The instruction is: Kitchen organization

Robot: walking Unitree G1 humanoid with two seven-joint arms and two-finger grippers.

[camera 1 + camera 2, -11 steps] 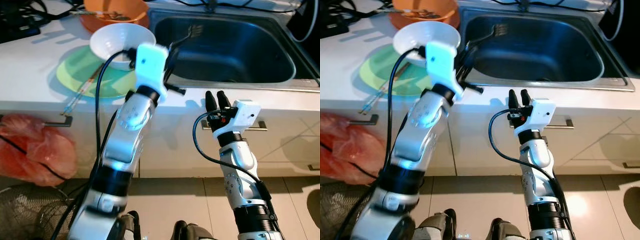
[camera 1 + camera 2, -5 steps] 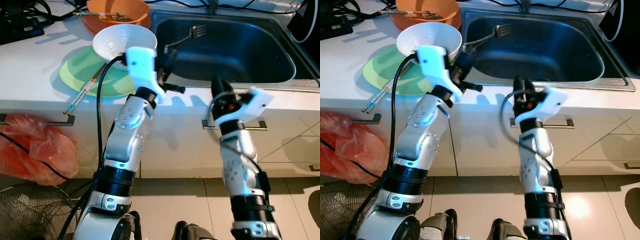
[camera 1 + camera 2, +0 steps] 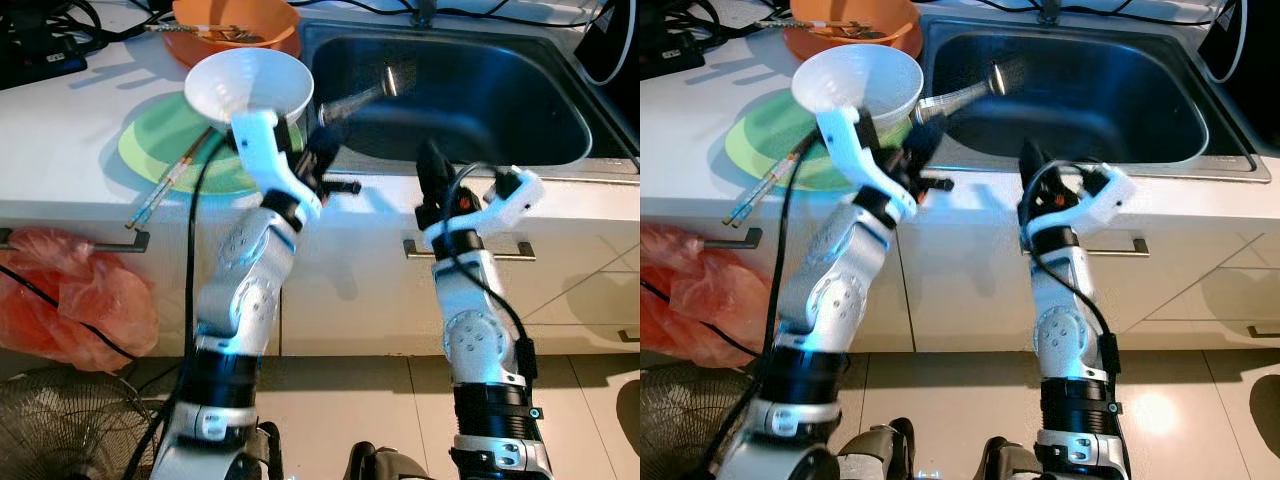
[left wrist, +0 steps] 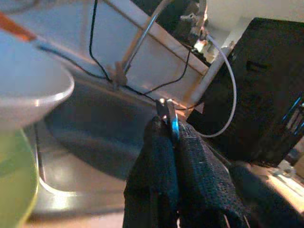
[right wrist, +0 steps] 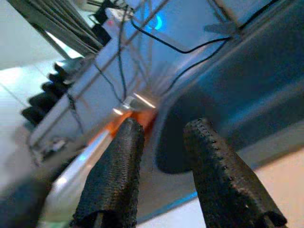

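Note:
My left gripper [image 3: 325,145] is raised at the sink's front left corner, shut on the handle of a metal fork [image 3: 362,95]. The fork sticks out over the steel sink [image 3: 560,110] and looks blurred. In the left wrist view the fork handle [image 4: 169,114] is pinched between the black fingers [image 4: 156,156]. Just left of that gripper, a white bowl [image 3: 245,85] sits on a green plate [image 3: 155,155]. My right gripper [image 3: 432,170] points up at the sink's front rim; its fingers [image 5: 118,166] stand apart with nothing between them.
An orange bowl [image 3: 235,25] holding utensils stands behind the white bowl. Chopsticks [image 3: 165,185] lie across the green plate and over the counter edge. A red plastic bag [image 3: 70,300] hangs from a drawer handle on the left. A fan grille [image 3: 60,440] stands on the floor.
My left gripper has tilted and swung the fork farther over the sink. My right arm has risen and turned, bringing its gripper to the sink's front rim.

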